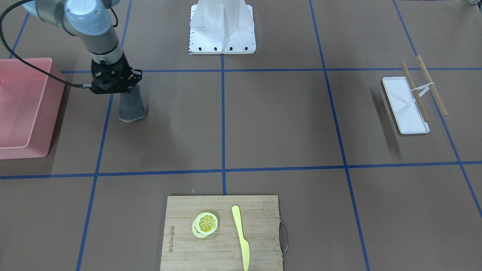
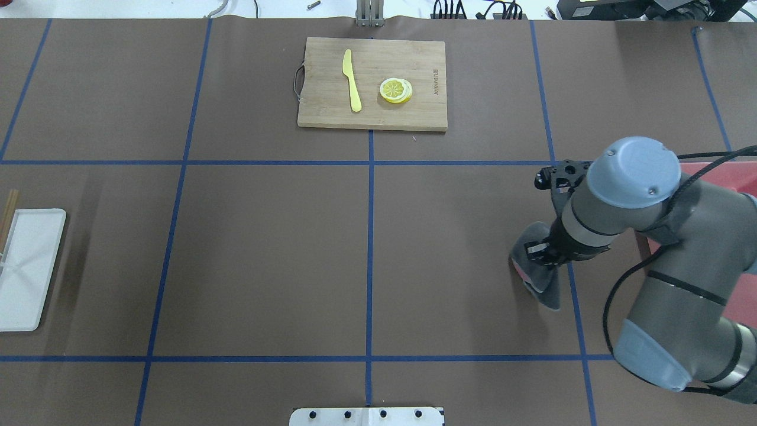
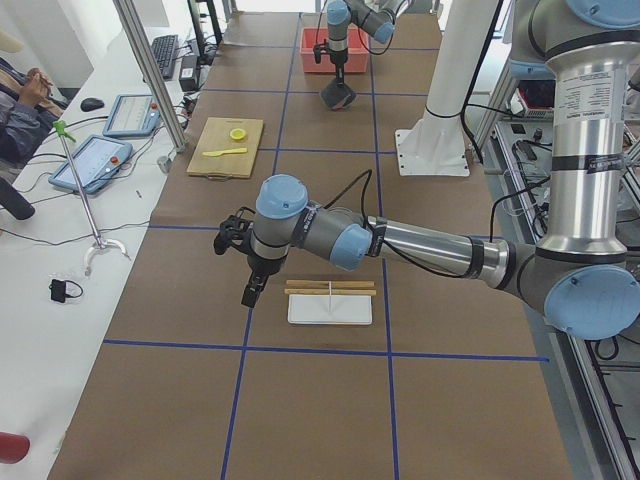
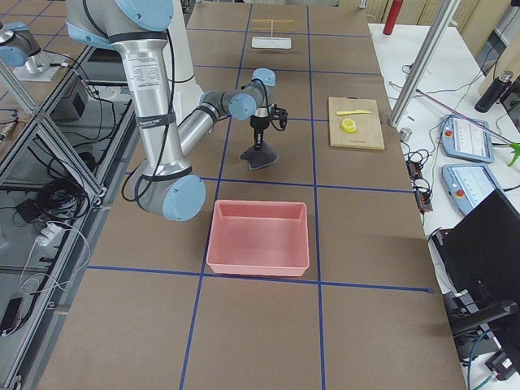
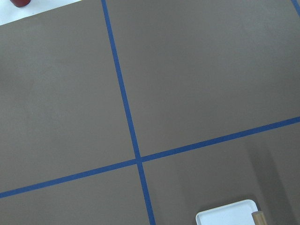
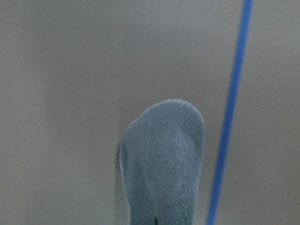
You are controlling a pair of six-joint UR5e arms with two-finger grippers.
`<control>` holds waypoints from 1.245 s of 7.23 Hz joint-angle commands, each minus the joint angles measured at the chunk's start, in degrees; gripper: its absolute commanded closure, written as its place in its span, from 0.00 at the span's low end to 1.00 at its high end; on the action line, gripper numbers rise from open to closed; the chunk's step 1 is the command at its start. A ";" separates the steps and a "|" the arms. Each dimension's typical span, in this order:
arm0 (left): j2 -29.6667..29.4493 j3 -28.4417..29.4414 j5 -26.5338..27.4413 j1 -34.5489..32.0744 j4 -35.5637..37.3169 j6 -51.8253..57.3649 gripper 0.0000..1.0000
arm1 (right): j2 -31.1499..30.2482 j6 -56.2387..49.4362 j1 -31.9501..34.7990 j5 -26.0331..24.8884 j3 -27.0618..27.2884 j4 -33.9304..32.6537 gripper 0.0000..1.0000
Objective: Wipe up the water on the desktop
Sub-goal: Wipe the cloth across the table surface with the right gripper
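Bench (image 2: 266, 254) is the matte brown surface with blue tape lines, runs under everything, both arms over it. Grey cloth (image 1: 131, 107) hangs upright from the right jaws, which are pinched on its top edge. Its rounded lower end is at bench level on the robot's right side, just beside a blue tape line (image 1: 101, 143); cannot tell if it actually touches. Right arm (image 2: 627, 195) reaches in over the pink bin (image 1: 22, 109), which sits on the bench near the cloth, apart from it. Left jaws are high over the bench at the opposite end, near the white tray (image 1: 404, 105); they show only in the left side view, so cannot tell if they are spread or pressed together. Two wooden sticks (image 1: 414, 90) lie along the tray, one across its edge. Bamboo cutting board (image 1: 222, 248) is at the bench edge far from the robot base (image 1: 222, 30), holding lemon slices (image 1: 205, 224) and a yellow knife (image 1: 241, 237), side by side and not touching.
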 commanded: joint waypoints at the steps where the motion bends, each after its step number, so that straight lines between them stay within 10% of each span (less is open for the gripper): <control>1: 0.21 -0.32 -0.03 -0.01 0.15 0.00 0.02 | -6.31 -8.77 4.96 1.56 0.74 0.30 1.00; 7: 0.13 -0.14 0.06 0.08 0.15 -0.09 0.02 | 28.25 25.71 -11.09 -1.75 -18.88 4.40 1.00; 9: 0.13 0.12 0.06 0.08 0.15 -0.09 0.02 | 23.78 26.47 -7.97 0.06 -15.65 7.42 1.00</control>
